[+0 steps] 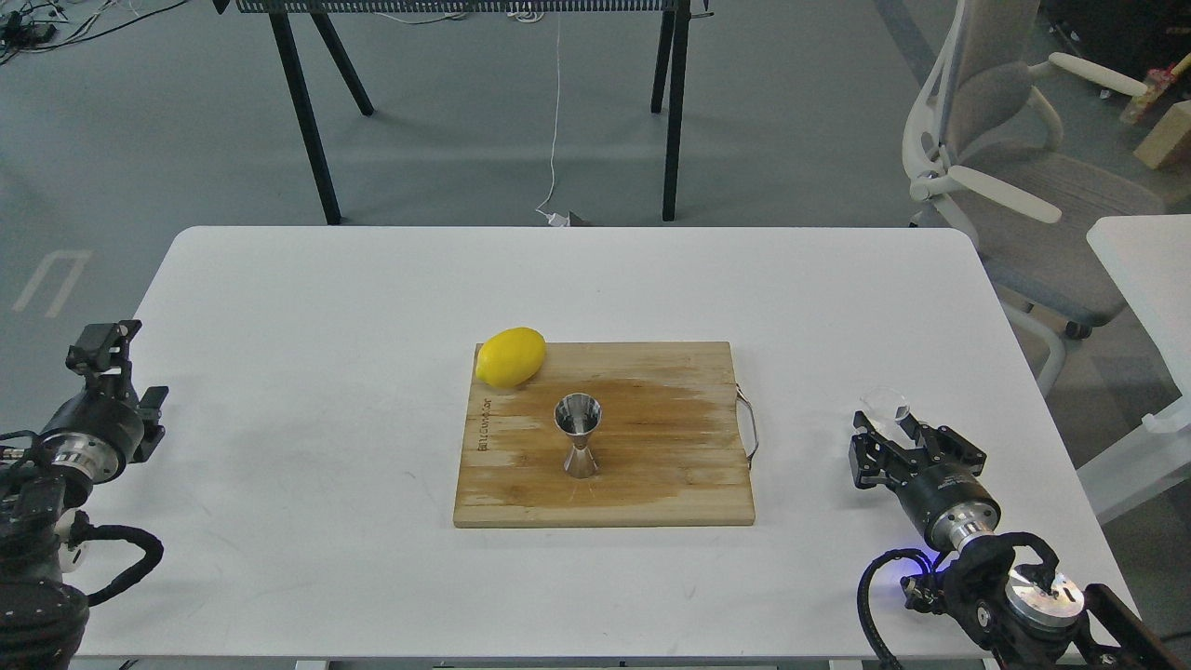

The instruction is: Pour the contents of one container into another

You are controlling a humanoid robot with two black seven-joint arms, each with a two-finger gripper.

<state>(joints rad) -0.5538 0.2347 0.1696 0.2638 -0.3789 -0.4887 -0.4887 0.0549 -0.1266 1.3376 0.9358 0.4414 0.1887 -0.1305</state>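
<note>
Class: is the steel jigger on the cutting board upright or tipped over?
Upright: the jigger stands on its narrow base on the cutting board, open mouth facing up.

The cutting board [651,465] sits mid-table, and I take my bearings from it. To its left and right the white table [307,372] is bare but for a clear plastic cup at my right gripper, so either of my arms could sweep in along those flanks. On the board, the jigger [578,447] stands upright left of centre, and the lemon [510,356] blocks the far-left corner. The board's right half is open wood. A wire handle [749,423] juts from its right edge.
</note>
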